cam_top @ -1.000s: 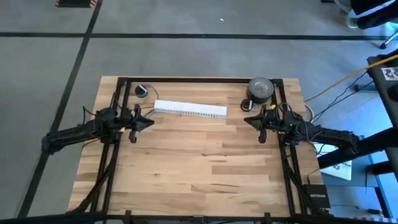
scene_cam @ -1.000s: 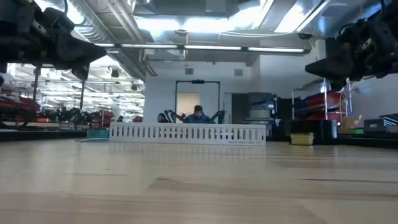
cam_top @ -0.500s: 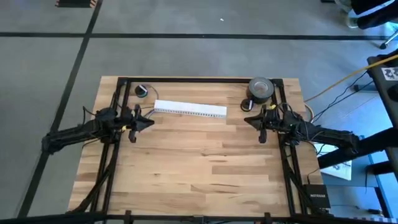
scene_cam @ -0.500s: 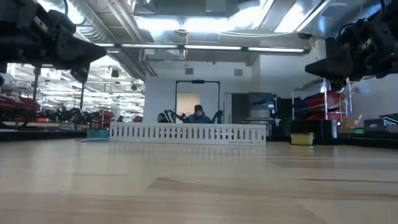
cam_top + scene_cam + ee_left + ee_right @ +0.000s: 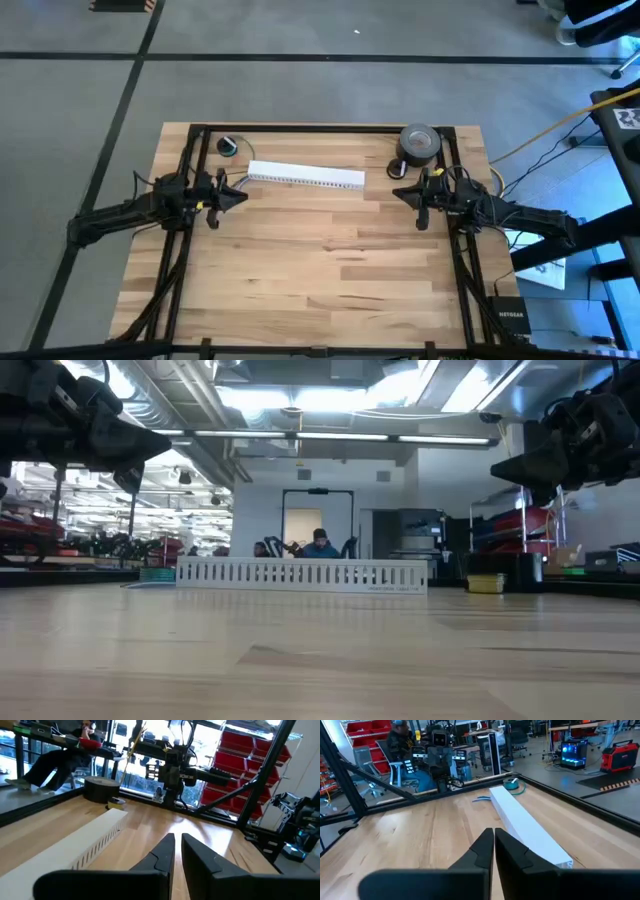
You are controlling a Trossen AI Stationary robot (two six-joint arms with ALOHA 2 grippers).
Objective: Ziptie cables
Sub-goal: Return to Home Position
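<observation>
Table (image 5: 300, 280), far side: white duct (image 5: 305, 176) lid on; cables poke from L end, ziptie not visible, prob inside. Left gripper (image 5: 241, 196) and right gripper (image 5: 396, 193) raised at L/R edges, jaws clenched, empty. Hold still, stay high, clear of duct.

The wooden table (image 5: 320, 290) carries a long white slotted channel (image 5: 305, 177) lying crosswise at twelve o'clock. Thin cables (image 5: 481, 798) poke from its nine o'clock end. A grey tape roll (image 5: 420, 142) sits at one o'clock and a small green spool (image 5: 229, 146) at eleven.
</observation>
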